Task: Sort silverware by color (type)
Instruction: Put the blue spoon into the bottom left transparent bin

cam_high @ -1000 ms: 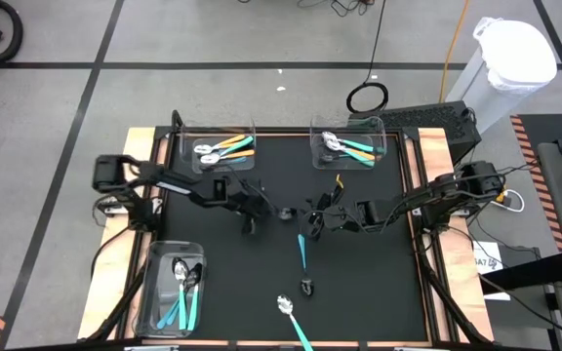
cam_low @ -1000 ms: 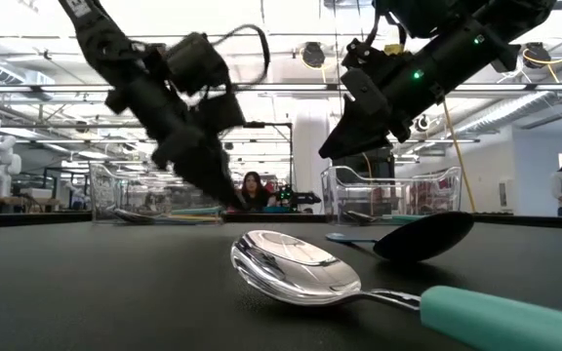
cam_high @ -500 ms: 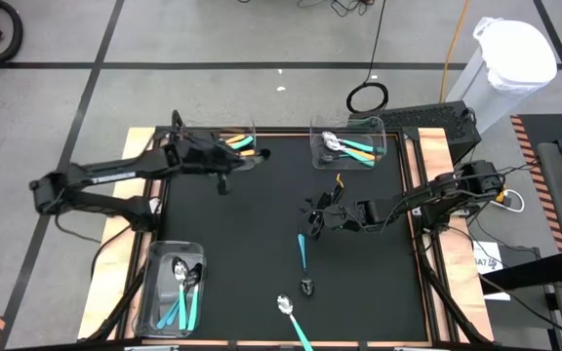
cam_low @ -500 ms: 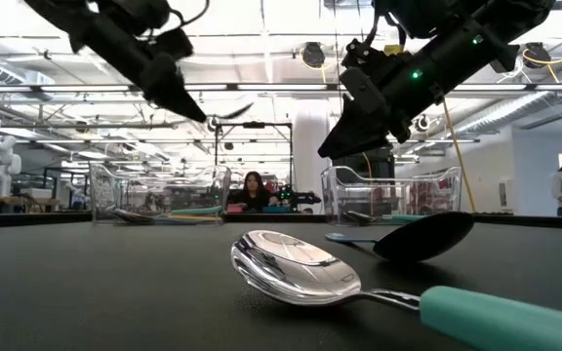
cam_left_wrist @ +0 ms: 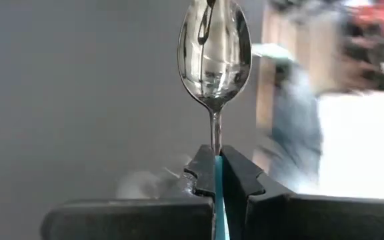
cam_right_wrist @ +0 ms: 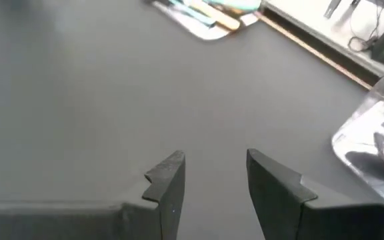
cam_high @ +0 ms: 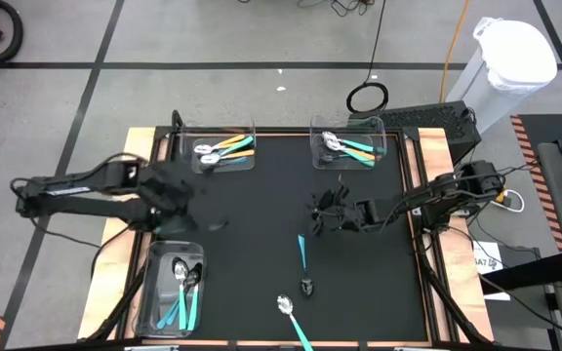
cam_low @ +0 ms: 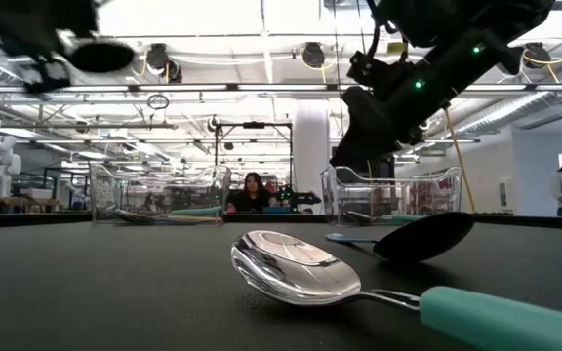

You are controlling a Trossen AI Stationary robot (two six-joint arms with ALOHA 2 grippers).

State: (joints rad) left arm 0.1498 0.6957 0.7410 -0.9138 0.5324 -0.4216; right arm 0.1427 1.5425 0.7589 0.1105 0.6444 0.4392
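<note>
Teal-handled shiny metal spoon (cam_left_wrist: 215,60) clamped in my left gripper (cam_high: 188,190).
It has swung from twelve toward the seven-o'clock clear plastic bin (cam_high: 154,292); right gripper (cam_right_wrist: 215,175) waits open, centre.

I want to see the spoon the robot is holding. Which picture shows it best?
The left wrist view: the teal-handled spoon fills it, clamped in the left gripper. The high view only blurs it; the low view barely catches it.

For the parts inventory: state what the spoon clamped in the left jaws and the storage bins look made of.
Spoon with mirror bowl and teal handle: polished metal bowl, it reflects the room; the matte teal handle looks plastic. Clear rectangular bin: likely transparent plastic, since its spoons show through the walls.
</note>
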